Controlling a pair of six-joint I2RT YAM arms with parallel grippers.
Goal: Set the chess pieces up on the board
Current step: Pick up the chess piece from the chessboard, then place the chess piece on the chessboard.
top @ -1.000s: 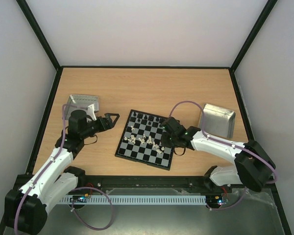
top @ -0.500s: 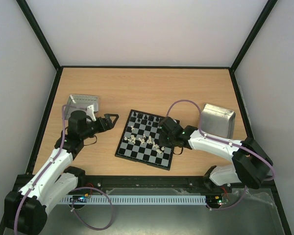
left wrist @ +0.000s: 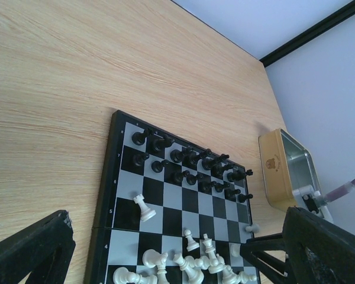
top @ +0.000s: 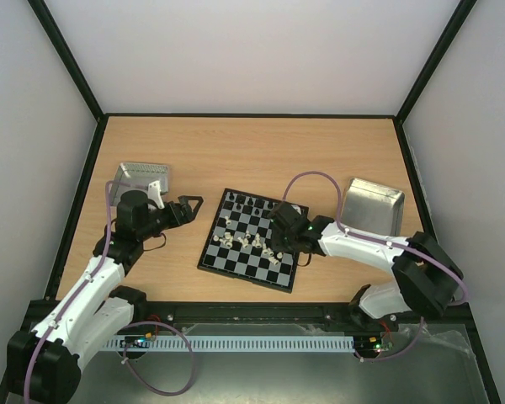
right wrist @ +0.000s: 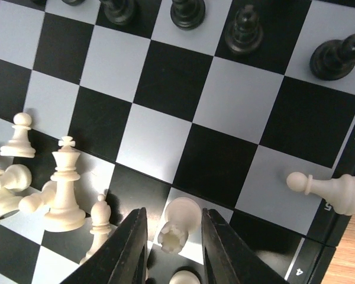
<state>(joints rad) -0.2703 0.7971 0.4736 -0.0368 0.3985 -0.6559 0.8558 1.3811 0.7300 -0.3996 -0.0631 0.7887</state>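
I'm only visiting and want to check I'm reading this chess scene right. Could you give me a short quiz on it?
1. True or false: the black pieces stand in rows along one edge of the board.
2. What lies between the fingers of the right gripper? A) a white piece B) a black piece C) nothing
3. Which gripper hangs wide open beside the board, over the table?

Key: 1 true. 2 A. 3 the left gripper.
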